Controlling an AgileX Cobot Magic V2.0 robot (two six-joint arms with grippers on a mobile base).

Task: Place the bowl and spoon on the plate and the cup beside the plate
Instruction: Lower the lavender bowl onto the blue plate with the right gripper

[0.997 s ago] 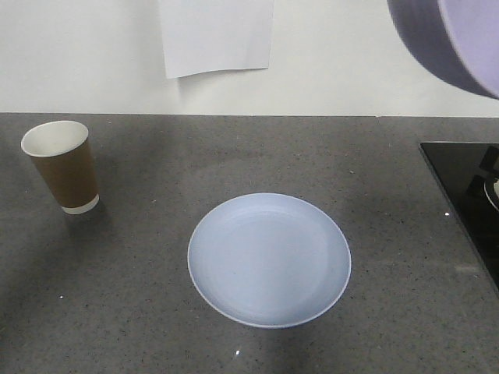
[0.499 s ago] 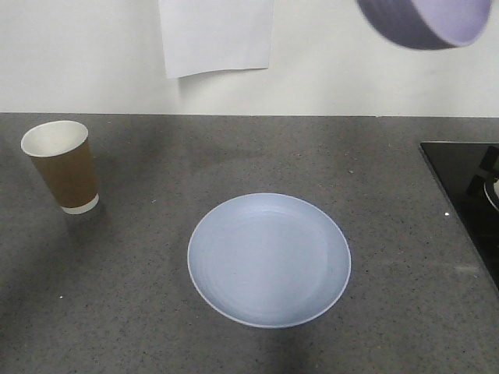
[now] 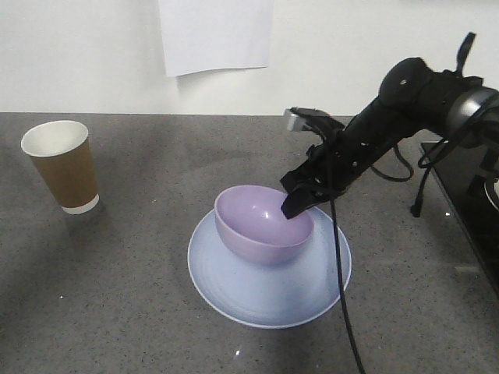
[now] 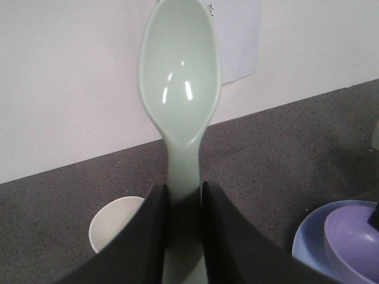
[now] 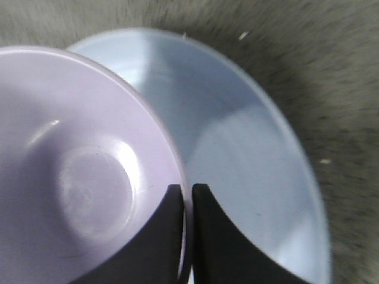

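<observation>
I see my right pincer (image 3: pixel 299 204) clamped on the far-right rim of the bowl (image 3: pixel 261 224), which sits upright on the plate (image 3: pixel 269 290), toward its back. The cup (image 3: pixel 61 166) stands upright at far left on the worktop (image 3: pixel 117 296), well apart from the plate.

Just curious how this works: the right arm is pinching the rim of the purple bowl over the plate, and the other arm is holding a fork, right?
Nearly. The right gripper does pinch the rim of the bowl over the plate. But the left gripper holds a spoon, not a fork; the left wrist view shows its smooth oval scoop.
</observation>
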